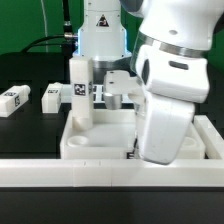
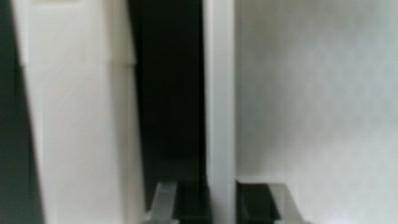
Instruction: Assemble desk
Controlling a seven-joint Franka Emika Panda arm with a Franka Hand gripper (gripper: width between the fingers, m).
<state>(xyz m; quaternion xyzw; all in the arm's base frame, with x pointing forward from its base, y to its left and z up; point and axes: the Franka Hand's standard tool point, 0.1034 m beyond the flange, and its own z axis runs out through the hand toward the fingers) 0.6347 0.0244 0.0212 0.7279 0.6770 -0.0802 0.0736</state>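
The desk's white rimmed tabletop [image 1: 100,135] lies flat in the middle of the table. One white leg [image 1: 80,92] with a tag stands upright at its end on the exterior view's left. In the wrist view my gripper [image 2: 222,205] is shut on the tabletop's thin rim wall [image 2: 222,100], one dark finger on each side of it. The arm's bulky white hand [image 1: 165,125] hides the fingers in the exterior view, low over the tabletop's near edge.
Two loose tagged legs [image 1: 12,100] [image 1: 55,95] lie on the black table at the exterior view's left. A flat white tagged sheet lies behind the tabletop by the robot's base. A long white bar [image 1: 70,190] spans the foreground.
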